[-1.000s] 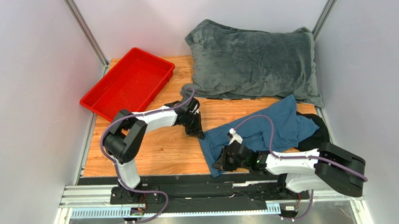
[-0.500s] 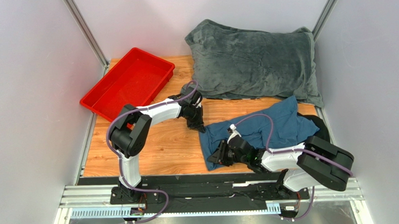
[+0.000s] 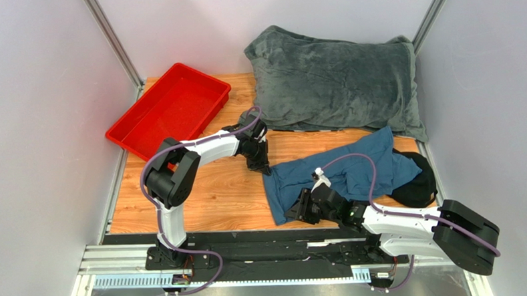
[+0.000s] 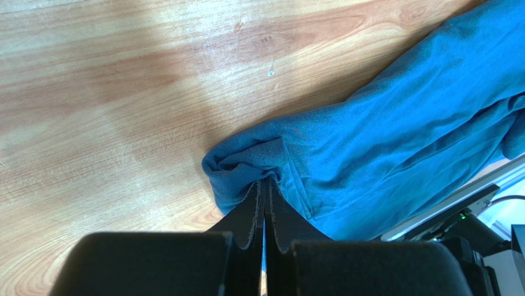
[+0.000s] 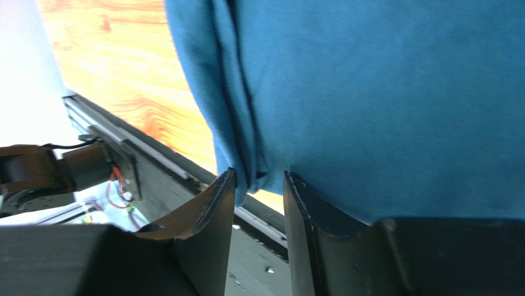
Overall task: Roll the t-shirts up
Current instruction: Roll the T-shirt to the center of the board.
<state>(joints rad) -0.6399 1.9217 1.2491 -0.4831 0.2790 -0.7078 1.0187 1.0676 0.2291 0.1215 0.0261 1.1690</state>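
We clamp a corner of the teal t-shirt (image 4: 382, 135) in our left gripper (image 4: 265, 183); our right gripper (image 5: 259, 179) gapes around its edge.

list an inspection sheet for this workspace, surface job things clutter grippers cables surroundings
surface: wooden table, bare wood left of the shirt
job's things: teal-blue t-shirt crumpled at near right; black cloth beside its right end, kind unclear
clutter: grey plush blanket at back; red tray back left
grippers: left gripper shut on the shirt's corner; right gripper open, hem fold between its jaws
cables: purple cables along both arms, one arcing over the shirt
surroundings: grey walls; metal rail at near edge
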